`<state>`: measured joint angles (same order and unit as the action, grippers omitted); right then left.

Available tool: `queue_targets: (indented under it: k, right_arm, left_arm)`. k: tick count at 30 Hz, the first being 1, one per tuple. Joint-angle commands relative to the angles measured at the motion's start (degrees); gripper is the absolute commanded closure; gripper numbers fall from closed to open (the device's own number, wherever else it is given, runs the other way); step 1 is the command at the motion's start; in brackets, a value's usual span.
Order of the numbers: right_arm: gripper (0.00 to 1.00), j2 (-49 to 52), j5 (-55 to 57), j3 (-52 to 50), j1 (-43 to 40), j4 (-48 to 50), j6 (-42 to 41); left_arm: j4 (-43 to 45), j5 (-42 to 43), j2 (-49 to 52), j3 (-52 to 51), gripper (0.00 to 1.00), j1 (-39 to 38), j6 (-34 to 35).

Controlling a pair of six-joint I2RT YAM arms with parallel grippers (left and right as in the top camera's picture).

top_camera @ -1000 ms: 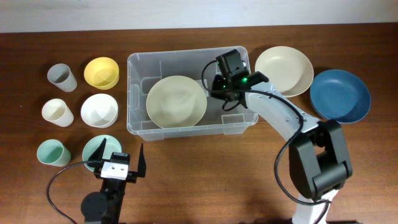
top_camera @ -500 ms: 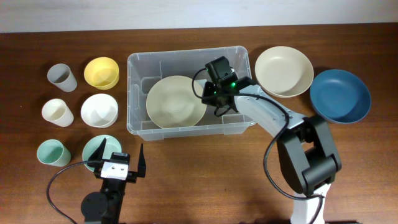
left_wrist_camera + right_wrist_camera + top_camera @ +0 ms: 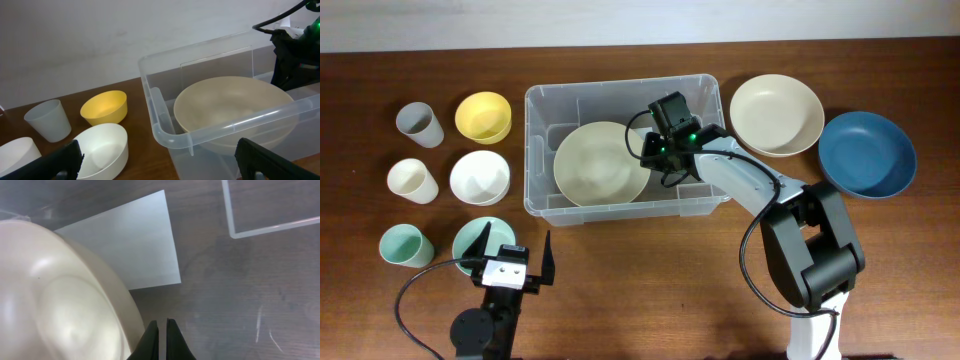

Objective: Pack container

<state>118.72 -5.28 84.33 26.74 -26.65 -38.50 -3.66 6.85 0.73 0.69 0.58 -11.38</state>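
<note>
The clear plastic container (image 3: 535, 150) stands at the table's middle back. A cream bowl (image 3: 600, 165) lies inside it, towards the left. My right gripper (image 3: 655, 155) is down inside the container, at the bowl's right rim. In the right wrist view its fingers (image 3: 161, 325) are shut with only a thin slit between them and nothing in it. They sit just right of the bowl's rim (image 3: 60, 300), above the container's base with its white label (image 3: 125, 250). My left gripper (image 3: 512, 250) is open and empty at the front left; its view shows the container's near corner (image 3: 165, 132).
A beige bowl (image 3: 776, 114) and a blue bowl (image 3: 867, 153) lie right of the container. On the left are a yellow bowl (image 3: 483, 116), a white bowl (image 3: 480, 177), a green bowl (image 3: 470, 240), a grey cup (image 3: 419, 124), a cream cup (image 3: 411, 180) and a green cup (image 3: 404, 245).
My right gripper has moved left inside the container, and the cream bowl has slid a little left with it. The left arm has not moved.
</note>
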Motion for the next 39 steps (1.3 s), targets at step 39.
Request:
queue_targets:
  k: [39]
  right_arm:
    - [0.96, -0.9, -0.8, 7.9, 0.2, -4.1, 5.7]
  left_arm:
    - [-0.3, 0.0, -0.3, -0.2, 0.0, 0.3, -0.5]
